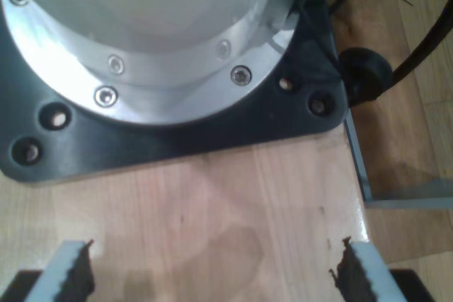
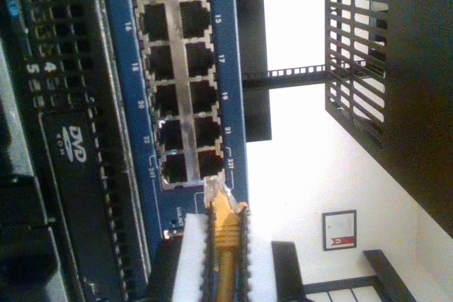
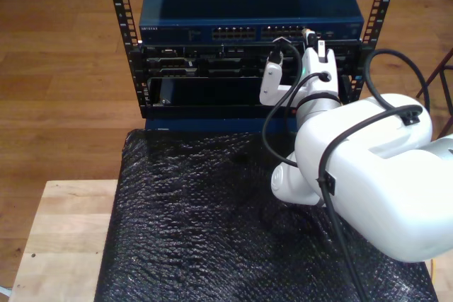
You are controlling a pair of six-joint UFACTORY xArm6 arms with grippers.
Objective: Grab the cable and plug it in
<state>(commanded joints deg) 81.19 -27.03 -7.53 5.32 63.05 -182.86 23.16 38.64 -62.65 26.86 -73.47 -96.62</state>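
my first end effector [image 1: 212, 274] hangs wide open over the bare wooden table [image 1: 212, 203], nothing between the jaws, right by a black base plate [image 1: 177, 136] with a silver flange bolted on. my second end effector [image 2: 225, 252] is clamped tight on the cable [image 2: 226, 245], with its clear plug [image 2: 214, 192] touching the end of the blue switch's [image 2: 230, 68] port rows, up in the rack [image 3: 248, 54]
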